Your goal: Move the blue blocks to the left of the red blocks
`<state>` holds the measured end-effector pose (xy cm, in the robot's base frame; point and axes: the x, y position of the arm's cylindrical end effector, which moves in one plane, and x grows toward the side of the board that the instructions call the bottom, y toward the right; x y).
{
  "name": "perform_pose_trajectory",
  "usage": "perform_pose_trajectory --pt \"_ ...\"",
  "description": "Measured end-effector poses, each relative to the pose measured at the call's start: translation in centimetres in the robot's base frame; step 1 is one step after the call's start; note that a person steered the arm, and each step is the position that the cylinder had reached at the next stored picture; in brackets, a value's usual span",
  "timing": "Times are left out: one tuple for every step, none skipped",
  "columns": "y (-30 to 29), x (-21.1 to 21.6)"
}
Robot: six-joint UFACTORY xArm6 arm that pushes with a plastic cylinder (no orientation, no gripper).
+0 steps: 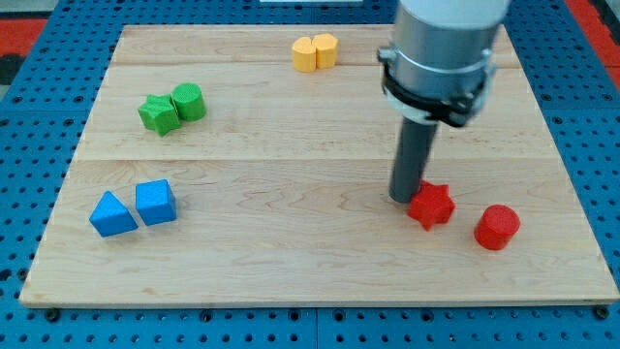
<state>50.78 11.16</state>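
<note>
A blue triangular block [112, 215] and a blue cube [156, 203] sit side by side, a small gap between them, near the wooden board's lower left. A red star-shaped block [432, 206] and a red cylinder [497, 227] lie at the lower right, a small gap between them. My tip [404, 199] rests on the board right against the left side of the red star, far to the right of both blue blocks.
A green star-shaped block [158, 114] and a green cylinder [189, 101] touch at the upper left. Two yellow blocks [316, 51] touch at the board's top edge. The wooden board [291, 242] lies on a blue surface.
</note>
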Motion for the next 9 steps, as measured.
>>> perform_pose_trajectory --pt "-0.4 -0.3" --pt "-9.9 -2.8" --pt "-23.5 -7.4" --pt "-36.1 -4.5" --pt "-41.6 -1.4" --pt "-38.0 2.7" --pt "-34.5 3.2" --pt "-34.4 0.5" --pt "-31.1 -0.1"
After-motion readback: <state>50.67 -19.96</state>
